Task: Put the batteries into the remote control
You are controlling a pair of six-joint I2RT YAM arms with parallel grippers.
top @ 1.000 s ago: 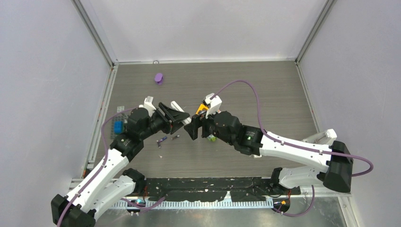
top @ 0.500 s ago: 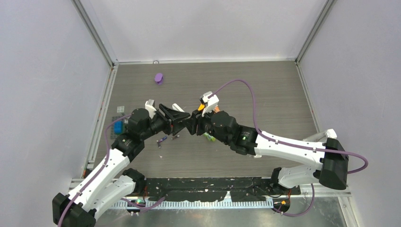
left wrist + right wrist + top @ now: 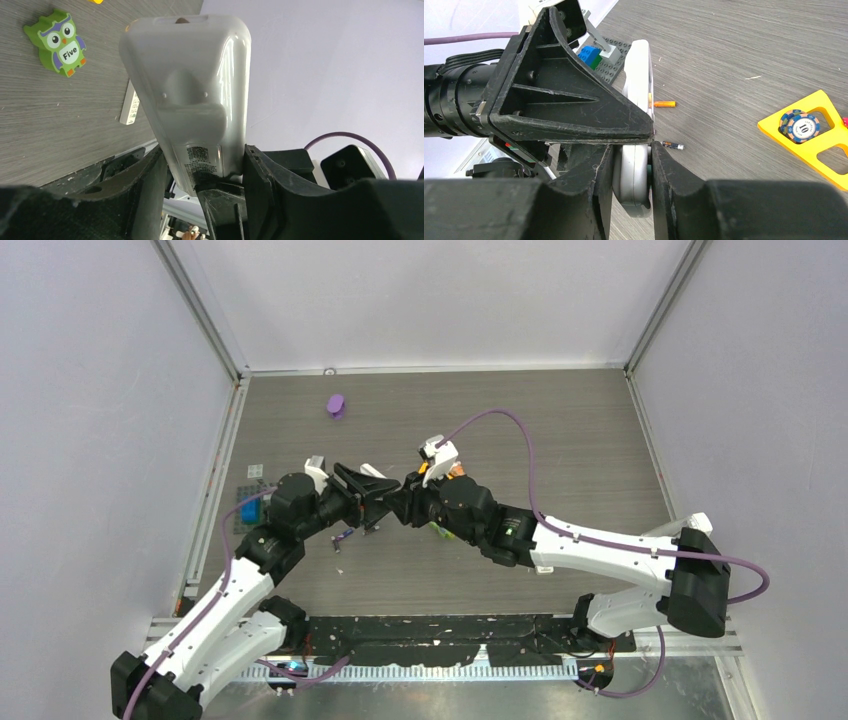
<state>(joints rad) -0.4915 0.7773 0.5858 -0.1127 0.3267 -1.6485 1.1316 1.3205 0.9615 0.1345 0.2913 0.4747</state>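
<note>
The white remote control point(image 3: 190, 100) is held above the table between both arms. In the left wrist view it stands between my left gripper's point(image 3: 202, 150) fingers, with both against its sides. My right gripper point(image 3: 631, 150) is shut on the remote's point(image 3: 633, 175) other end, one finger flat on each face. From above, the left gripper point(image 3: 385, 495) and right gripper point(image 3: 402, 508) meet mid-table and hide most of the remote point(image 3: 372, 470). Batteries lie on the table below: an orange one point(image 3: 664, 104), a dark one point(image 3: 673, 145) and a purple one point(image 3: 343, 536).
A green owl tile marked "Five" point(image 3: 61, 42) lies on the table. To the right is a yellow triangle frame with poker chips point(image 3: 819, 135). A grey studded plate with a blue brick point(image 3: 250, 508) sits at the left edge, and a purple object point(image 3: 336, 404) lies far back.
My right gripper has moved left to meet the left gripper and has closed on the end of the remote. The left jaws have widened slightly.
</note>
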